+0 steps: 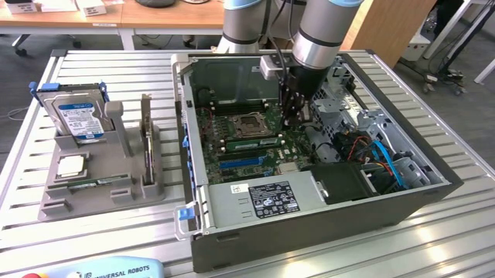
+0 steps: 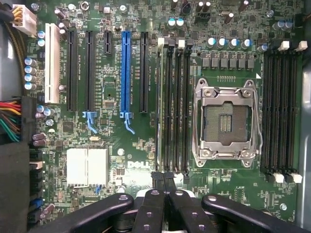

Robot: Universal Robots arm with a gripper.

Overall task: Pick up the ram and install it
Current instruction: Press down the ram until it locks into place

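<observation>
From my remote seat I see a slatted metal desk (image 1: 464, 231) under even light, a wooden table (image 1: 155, 17) behind it, grey floor (image 1: 456, 52) and a wooden panel (image 1: 386, 29) beyond

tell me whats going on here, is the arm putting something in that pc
A robot arm reaches into the open computer case, its shut gripper over the motherboard at the memory slots beside the empty processor socket. A ram stick stands on edge in the nearest slot. A hard drive and a processor chip sit in the grey holder beside the case.

"DELL" on the motherboard (image 2: 146, 73), "UNIVERSAL ROBOTS" on the pendant (image 1: 108, 270)
</observation>
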